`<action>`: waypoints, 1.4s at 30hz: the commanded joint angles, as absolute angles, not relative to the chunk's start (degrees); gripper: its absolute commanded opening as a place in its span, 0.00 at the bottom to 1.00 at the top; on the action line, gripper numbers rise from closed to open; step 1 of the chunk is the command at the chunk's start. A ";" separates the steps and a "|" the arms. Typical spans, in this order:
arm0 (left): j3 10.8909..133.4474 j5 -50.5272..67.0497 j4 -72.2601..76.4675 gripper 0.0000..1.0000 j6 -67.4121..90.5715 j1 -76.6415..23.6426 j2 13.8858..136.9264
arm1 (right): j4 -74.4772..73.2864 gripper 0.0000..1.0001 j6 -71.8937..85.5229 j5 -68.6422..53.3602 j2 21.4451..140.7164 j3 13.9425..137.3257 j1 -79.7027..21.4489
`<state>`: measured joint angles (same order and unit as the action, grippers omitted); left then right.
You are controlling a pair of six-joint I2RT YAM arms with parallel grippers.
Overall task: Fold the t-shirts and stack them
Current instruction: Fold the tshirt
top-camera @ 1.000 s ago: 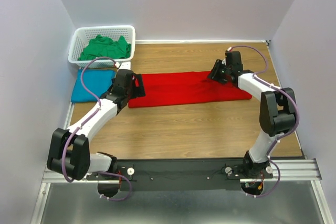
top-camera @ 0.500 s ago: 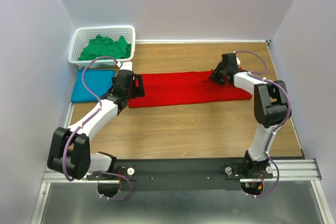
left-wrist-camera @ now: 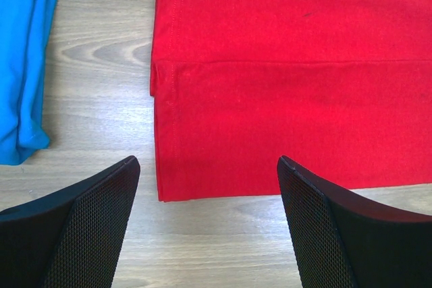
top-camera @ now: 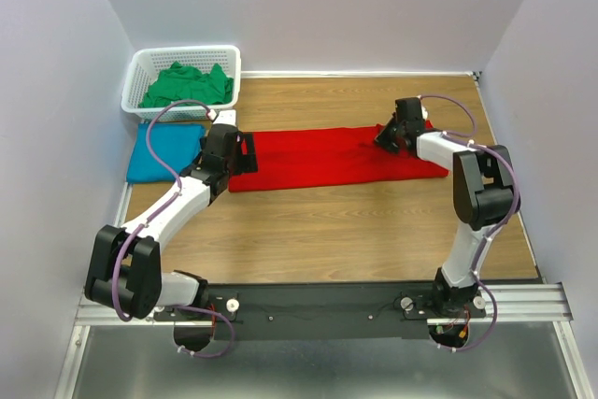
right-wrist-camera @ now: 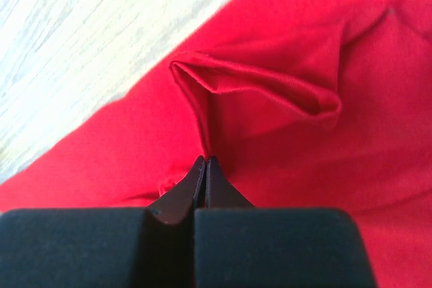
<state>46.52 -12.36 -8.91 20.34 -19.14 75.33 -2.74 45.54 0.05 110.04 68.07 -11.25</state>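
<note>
A red t-shirt [top-camera: 327,158] lies on the wooden table, folded into a long band. My right gripper [top-camera: 386,138] sits on the band's far right part, and in the right wrist view it [right-wrist-camera: 206,160] is shut on a raised fold of the red t-shirt [right-wrist-camera: 270,99]. Over the band's left end my left gripper [top-camera: 245,152] hovers open; in the left wrist view it [left-wrist-camera: 208,163] holds nothing, with the red t-shirt's [left-wrist-camera: 283,99] near left corner between the fingers. A teal t-shirt [top-camera: 163,151] lies folded at the left. The green t-shirt [top-camera: 187,86] is crumpled in the basket.
The white lattice basket [top-camera: 187,49] stands in the far left corner against the walls. The teal t-shirt [left-wrist-camera: 20,65] edge shows left of the left fingers. Bare wood [top-camera: 327,231] stretches between the red band and the arm bases.
The right gripper's jaws have shut on a fold of the red t-shirt near its right end. The left arm has stayed still and open.
</note>
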 commanded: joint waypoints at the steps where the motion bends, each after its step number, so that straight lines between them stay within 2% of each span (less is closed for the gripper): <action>1: 46.93 -12.39 -7.47 0.90 19.69 -19.25 75.50 | -2.02 0.01 48.24 -2.55 106.35 65.48 -11.25; 7: 47.02 -11.34 -7.47 0.90 19.42 -19.25 75.76 | -2.02 0.01 50.71 -2.55 103.89 60.91 -12.04; 10: 47.11 -10.72 -7.47 0.90 19.25 -19.25 76.11 | -2.02 0.04 50.63 -3.60 103.97 60.03 -12.92; 11: 47.11 -10.37 -7.38 0.90 19.07 -19.25 76.20 | -2.11 0.14 50.45 -3.78 104.15 59.94 -13.09; 13: 47.28 -9.93 -7.38 0.90 18.99 -19.16 76.64 | -2.02 0.26 49.40 -5.09 103.71 59.59 -13.01; 17: 48.60 -8.53 -7.38 0.90 18.72 -20.04 77.87 | -2.29 0.36 45.01 -2.91 99.34 59.59 -12.83; 22: 53.25 -8.26 -7.47 0.89 18.63 -24.69 81.03 | -2.64 0.38 41.92 -4.91 95.28 60.99 -5.99; 28: 64.84 -10.02 -5.98 0.89 14.86 -33.99 89.46 | -1.15 0.38 44.03 -14.05 99.04 63.28 3.24; 42: 90.35 -9.23 -4.31 0.90 4.57 -47.28 113.90 | -0.53 0.39 29.71 -19.42 108.19 67.50 4.13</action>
<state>85.71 -9.41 -5.26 8.29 -45.25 110.02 -1.02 35.33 -17.26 107.50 66.48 3.95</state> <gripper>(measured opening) 0.898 0.380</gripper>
